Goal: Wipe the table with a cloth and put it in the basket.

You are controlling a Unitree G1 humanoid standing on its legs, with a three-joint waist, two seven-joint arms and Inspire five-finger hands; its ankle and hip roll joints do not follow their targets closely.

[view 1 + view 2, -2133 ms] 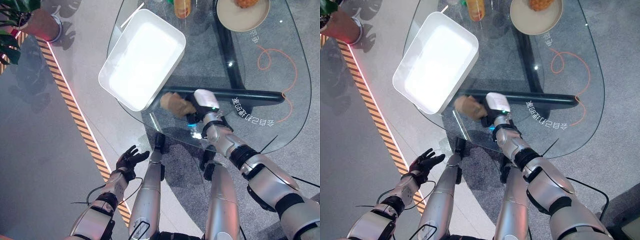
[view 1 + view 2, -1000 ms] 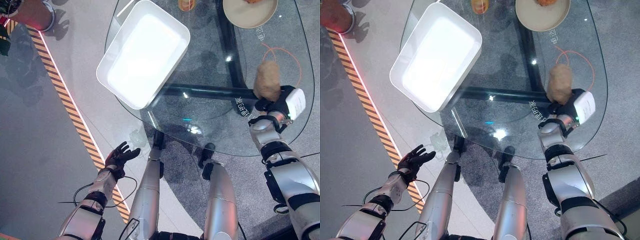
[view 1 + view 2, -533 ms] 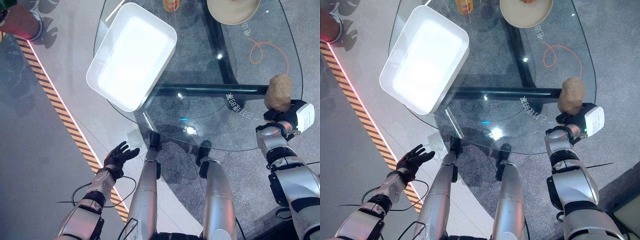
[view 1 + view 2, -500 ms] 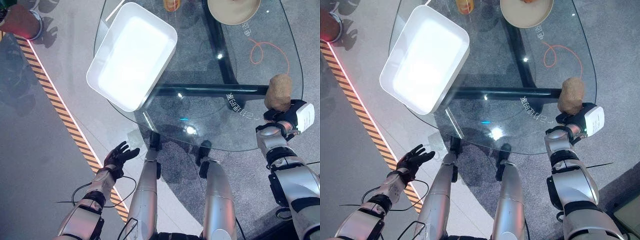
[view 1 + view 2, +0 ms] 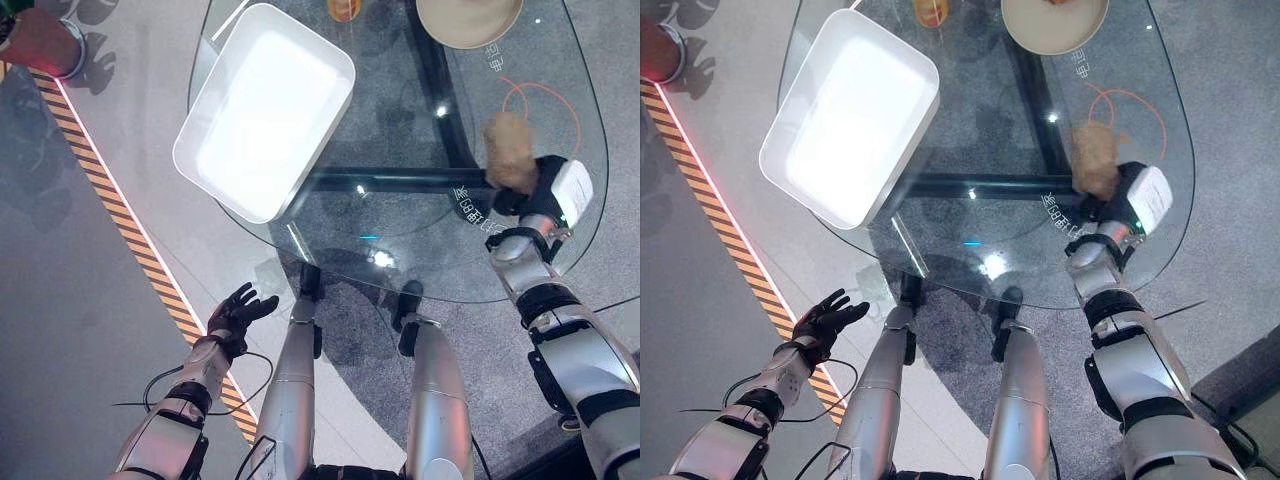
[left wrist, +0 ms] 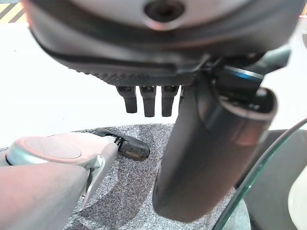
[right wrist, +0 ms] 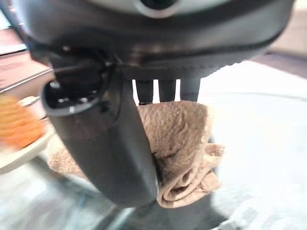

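Overhead, in the left eye view, the right hand (image 5: 537, 196) sits on the right part of the glass table (image 5: 400, 250) with the tan cloth (image 5: 511, 152) bunched at its fingertips, beside an orange loop marked on the glass. The cloth looks pressed to the surface, which fits a wiping stroke; whether it bears down hard cannot be judged. The white basket (image 5: 264, 110) stands at the table's left corner, well apart from the cloth, mouth up and nothing in it, so the drop-off is not yet done. A beige plate (image 5: 470, 17) and an orange object (image 5: 345, 8) lie at the far edge, clear of the wiped zone. The left hand (image 5: 236, 312) hangs low over the floor, off the table, fingers spread and carrying nothing; it appears kept out of the way.

The right eye view shows the same layout: cloth (image 5: 1094, 158) ahead of the right hand (image 5: 1120, 208), basket (image 5: 848, 118) to the left.

The left wrist view confirms straight, relaxed fingers (image 6: 147, 99) with nothing between them.

The right wrist view shows the thumb (image 7: 103, 143) clamped against the cloth (image 7: 184, 148), the fingers over its top; the wad is folded thick, giving a firm pad for wiping.
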